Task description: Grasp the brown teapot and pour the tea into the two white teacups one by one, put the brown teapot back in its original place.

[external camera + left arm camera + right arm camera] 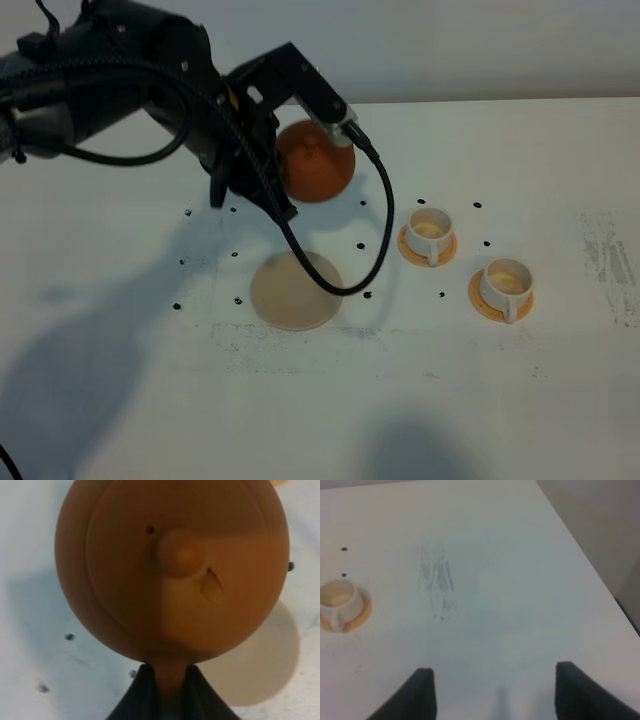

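Observation:
My left gripper [284, 176] is shut on the loop handle of the brown teapot [316, 160] and holds it in the air, behind the cream-beige coaster [295, 291]. In the left wrist view the teapot [170, 570] fills the frame lid-up, its handle pinched in the gripper [167, 692], with part of the coaster [262, 665] below it. Two white teacups stand on orange saucers to the right: the nearer-to-pot cup [428, 230] and the right cup [505, 280]. Their insides look pale tan. My right gripper [497, 700] is open and empty over bare table; one cup [337, 596] shows in its view.
Small black dots [362, 245] mark the white table around the coaster and cups. A grey scuffed patch [610, 260] lies near the right edge. The left arm's black cable [385, 230] hangs over the coaster's far side. The table's right edge [585, 555] shows in the right wrist view.

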Available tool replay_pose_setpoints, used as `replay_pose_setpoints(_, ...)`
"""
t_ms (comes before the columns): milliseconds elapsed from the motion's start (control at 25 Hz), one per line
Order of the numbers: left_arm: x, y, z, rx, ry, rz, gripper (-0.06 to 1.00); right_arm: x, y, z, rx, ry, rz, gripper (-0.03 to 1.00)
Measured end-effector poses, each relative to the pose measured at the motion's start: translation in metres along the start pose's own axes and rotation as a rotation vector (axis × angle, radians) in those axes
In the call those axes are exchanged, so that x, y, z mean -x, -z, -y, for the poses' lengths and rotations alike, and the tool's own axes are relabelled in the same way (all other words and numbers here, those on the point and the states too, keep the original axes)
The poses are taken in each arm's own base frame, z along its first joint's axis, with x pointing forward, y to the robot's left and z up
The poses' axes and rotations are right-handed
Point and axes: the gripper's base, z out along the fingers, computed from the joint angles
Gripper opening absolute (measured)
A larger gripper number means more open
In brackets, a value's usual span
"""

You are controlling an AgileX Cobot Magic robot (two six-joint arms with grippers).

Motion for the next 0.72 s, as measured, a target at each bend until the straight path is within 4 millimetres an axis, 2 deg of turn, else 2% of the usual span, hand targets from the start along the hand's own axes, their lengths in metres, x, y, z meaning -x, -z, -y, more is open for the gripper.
replay_pose_setpoints(160,0.014,-0.004,-0.009,0.010,-0.041,0.015,0.10,0.000,0.000,0.000,0.000,0.000,0.000,0.51)
replay_pose_setpoints(360,0.028,-0.020,-0.017,0.015,-0.110,0.021,0.10,0.000,0.000,0.000,0.000,0.000,0.000,0.51)
replay_pose_setpoints(720,0.028,-0.051,-0.014,-0.023,-0.273,0.001,0.10,0.000,0.000,0.000,0.000,0.000,0.000,0.51)
